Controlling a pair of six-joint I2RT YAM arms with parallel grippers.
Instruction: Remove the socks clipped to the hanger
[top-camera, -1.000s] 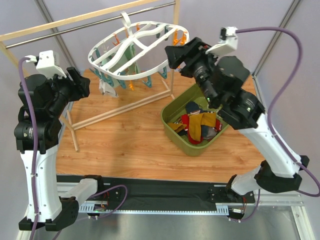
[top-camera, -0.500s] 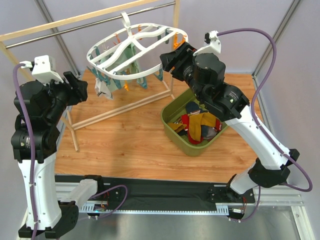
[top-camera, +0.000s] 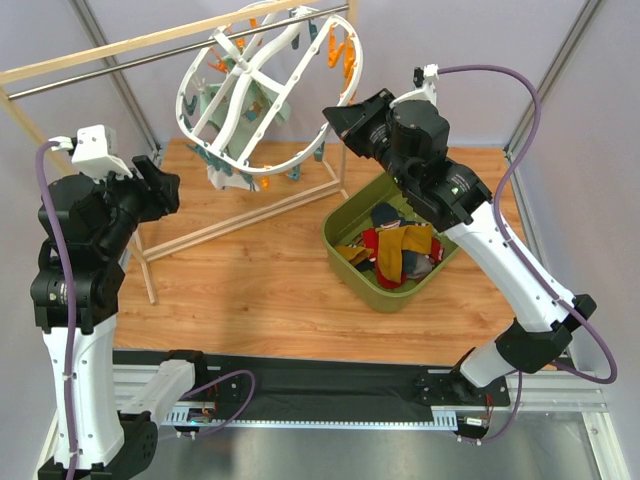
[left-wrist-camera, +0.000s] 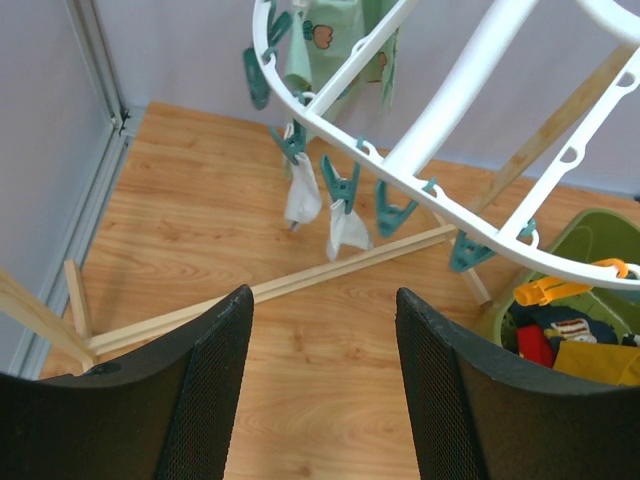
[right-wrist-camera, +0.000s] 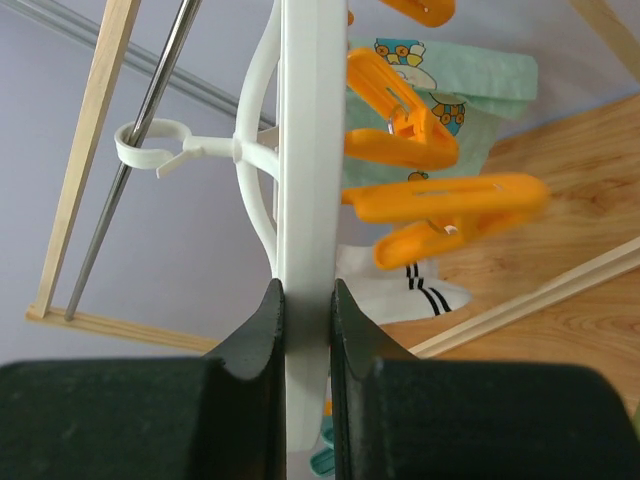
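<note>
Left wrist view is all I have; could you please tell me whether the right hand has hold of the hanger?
Observer: Yes, the right hand is shut on the hanger at its white rim.
Operator: Thank you; is the hanger hanging level?
Observer: No, the top view shows it tipped steeply, orange clips uppermost.
Operator: Is its hook on the rail?
Observer: Yes, the hook loops around the metal rail.

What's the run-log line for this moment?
left pincer: open, empty | right pincer: shut on hanger rim | hanger: tilted steeply | socks: some clipped, others in bin
</note>
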